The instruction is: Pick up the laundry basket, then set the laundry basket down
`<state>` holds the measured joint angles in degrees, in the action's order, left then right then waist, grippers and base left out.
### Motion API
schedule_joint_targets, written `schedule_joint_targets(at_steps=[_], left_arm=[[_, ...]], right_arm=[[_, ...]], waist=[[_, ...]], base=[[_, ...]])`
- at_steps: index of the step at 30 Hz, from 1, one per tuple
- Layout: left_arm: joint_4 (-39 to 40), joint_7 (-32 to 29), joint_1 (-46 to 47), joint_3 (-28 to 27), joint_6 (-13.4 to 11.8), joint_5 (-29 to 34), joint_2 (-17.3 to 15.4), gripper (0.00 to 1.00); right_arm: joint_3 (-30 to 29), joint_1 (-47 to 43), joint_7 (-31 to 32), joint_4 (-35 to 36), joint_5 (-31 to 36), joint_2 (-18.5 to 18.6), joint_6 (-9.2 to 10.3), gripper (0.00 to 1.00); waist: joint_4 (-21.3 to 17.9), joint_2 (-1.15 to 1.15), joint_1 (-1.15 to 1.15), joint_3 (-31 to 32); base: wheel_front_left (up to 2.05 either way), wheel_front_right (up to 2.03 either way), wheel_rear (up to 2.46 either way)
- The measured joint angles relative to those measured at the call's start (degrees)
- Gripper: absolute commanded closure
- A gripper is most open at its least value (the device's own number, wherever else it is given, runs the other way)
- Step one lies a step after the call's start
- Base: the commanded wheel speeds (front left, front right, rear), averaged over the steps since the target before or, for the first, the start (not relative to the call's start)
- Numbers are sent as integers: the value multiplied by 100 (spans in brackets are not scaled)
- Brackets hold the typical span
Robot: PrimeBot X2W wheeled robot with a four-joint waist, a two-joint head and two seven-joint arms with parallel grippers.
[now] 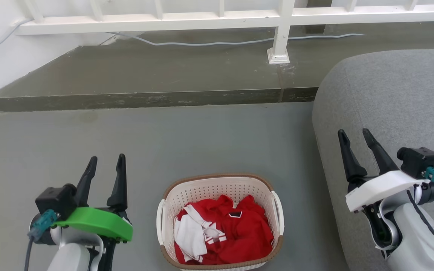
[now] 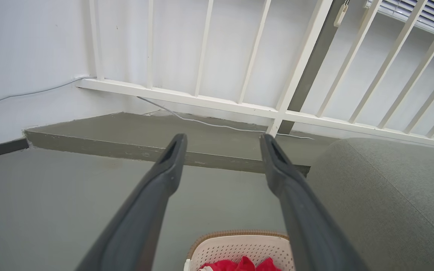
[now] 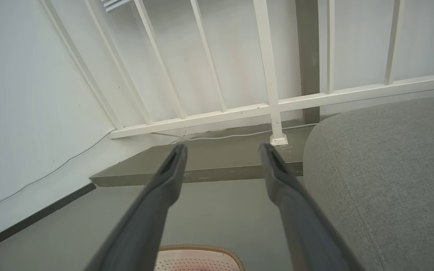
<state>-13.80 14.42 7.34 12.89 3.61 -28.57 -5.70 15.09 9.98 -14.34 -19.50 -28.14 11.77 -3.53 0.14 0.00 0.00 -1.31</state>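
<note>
On the grey floor (image 1: 164, 139), at 6 o'clock of the head view, the laundry basket (image 1: 217, 190) sits upright. The brown rim is level, and the base is cut off by the frame edge. A red garment (image 1: 239, 229) is inside with a white cloth (image 1: 187, 233) at its 9 o'clock; both lie below the rim.

The white side handles are free, one at the basket's 9 o'clock (image 1: 159, 222) and one at its 3 o'clock (image 1: 279, 214).

The left gripper (image 1: 107, 157) is at 8 o'clock of the head view, near the basket but not touching. Its fingers are spread moderately with nothing between them, tips pointing to 12 o'clock. The right gripper (image 1: 353, 131) is at 4 o'clock, over the edge of the grey sofa (image 1: 390, 98) and well apart from the basket. Its fingers are also parted and empty. Both wrist views show bare floor between the fingers, with the basket's far rim low at 6 o'clock.

Progress, judged: nothing is done yet. There is no grasp and no lift, and both arms look parked to either side. Everything is left to do: bring each gripper in to its handle, close, raise the basket level, then set it down and let go.

The right arm has further to travel than the left. The sofa at the basket's 3 o'clock looks like it could crowd that approach.

A raised step (image 1: 145, 75) and a white railing (image 1: 217, 17) lie at 12 o'clock, well clear of the basket.
</note>
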Motion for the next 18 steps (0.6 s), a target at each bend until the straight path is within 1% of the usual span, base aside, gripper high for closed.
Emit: schedule_joint_targets(at_steps=[3, 18], left_arm=[[53, 0, -73, -30, 44, 120, 37, 0], [205, 0, -364, -192, 140, 255, 144, 0]], right_arm=[[-48, -29, 0, 18, 45, -34, -18, 0], [-257, -233, 0, 32, 250, -194, -123, 0]], waist=[[-1, 0, 0, 5], [-24, 0, 0, 19]], base=[[0, 0, 0], [0, 0, 0]])
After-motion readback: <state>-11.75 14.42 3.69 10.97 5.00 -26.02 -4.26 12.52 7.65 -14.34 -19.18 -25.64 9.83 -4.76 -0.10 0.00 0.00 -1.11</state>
